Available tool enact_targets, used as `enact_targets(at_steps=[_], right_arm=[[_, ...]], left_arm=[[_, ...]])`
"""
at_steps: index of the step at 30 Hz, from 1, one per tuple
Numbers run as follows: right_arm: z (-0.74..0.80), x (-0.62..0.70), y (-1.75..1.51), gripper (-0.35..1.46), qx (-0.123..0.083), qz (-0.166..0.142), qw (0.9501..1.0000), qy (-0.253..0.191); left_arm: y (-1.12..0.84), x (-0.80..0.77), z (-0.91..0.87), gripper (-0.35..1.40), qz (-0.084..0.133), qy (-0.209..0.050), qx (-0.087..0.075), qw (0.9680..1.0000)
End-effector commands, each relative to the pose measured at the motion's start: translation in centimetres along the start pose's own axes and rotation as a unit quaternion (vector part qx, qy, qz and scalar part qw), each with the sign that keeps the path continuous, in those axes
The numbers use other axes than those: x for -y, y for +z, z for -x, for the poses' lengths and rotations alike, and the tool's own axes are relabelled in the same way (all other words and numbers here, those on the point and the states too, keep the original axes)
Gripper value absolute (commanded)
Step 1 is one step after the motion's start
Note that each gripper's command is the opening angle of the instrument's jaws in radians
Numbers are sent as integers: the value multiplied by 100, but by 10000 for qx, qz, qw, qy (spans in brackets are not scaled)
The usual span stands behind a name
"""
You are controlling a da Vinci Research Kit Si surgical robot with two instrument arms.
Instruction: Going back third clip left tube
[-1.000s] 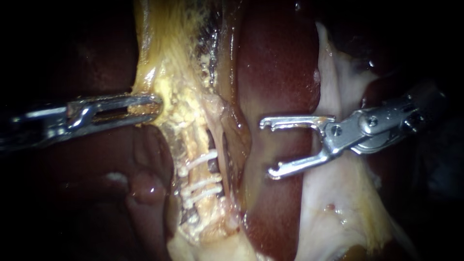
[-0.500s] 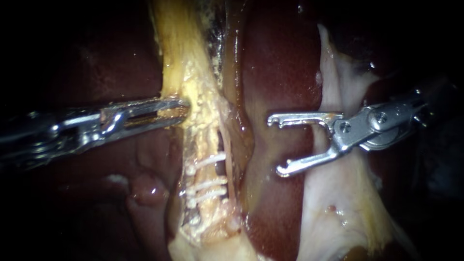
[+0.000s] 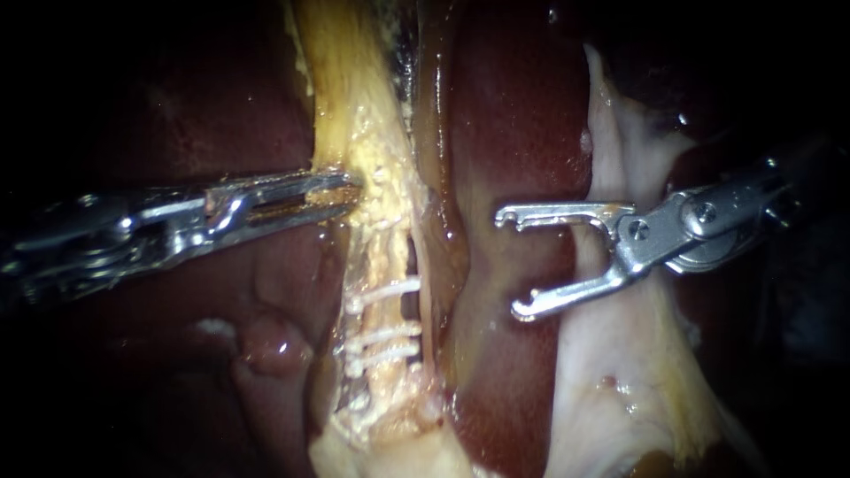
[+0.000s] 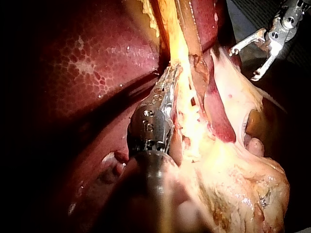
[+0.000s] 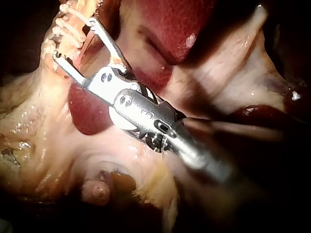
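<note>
Three white clips (image 3: 386, 289) sit across a pale yellow tube (image 3: 390, 257) between dark red liver lobes. Left of that tube and above the clips, my left instrument (image 3: 343, 186) is shut on the yellow tissue (image 3: 354, 115) and holds it taut. My right instrument (image 3: 512, 264) is over the liver (image 3: 505, 133), well right of the clips, with its jaws wide open and nothing between them. In the left wrist view the left instrument (image 4: 170, 76) bites the yellow strand. In the right wrist view the open right instrument (image 5: 75, 39) points at the clips (image 5: 65, 26), short of them.
Pale whitish membrane (image 3: 611, 354) lies under and behind the right instrument's shaft. A second brownish tube (image 3: 438, 221) runs just right of the clipped one. Fatty yellow tissue (image 3: 381, 425) bunches below the clips.
My left instrument has moved right with the yellow tissue, dragging the clipped tube right. My right instrument has drawn back a little to the right, jaws still open.
</note>
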Motion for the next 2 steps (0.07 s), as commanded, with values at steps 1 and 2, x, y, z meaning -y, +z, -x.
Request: enact_targets(at_steps=[1,2], right_arm=[[0,0,0,60,0,0,10000,1],[0,0,0,60,0,1,10000,1]], left_arm=[[0,0,0,-35,-8,1,-4,10000],[0,0,0,-35,-10,1,-4,10000]])
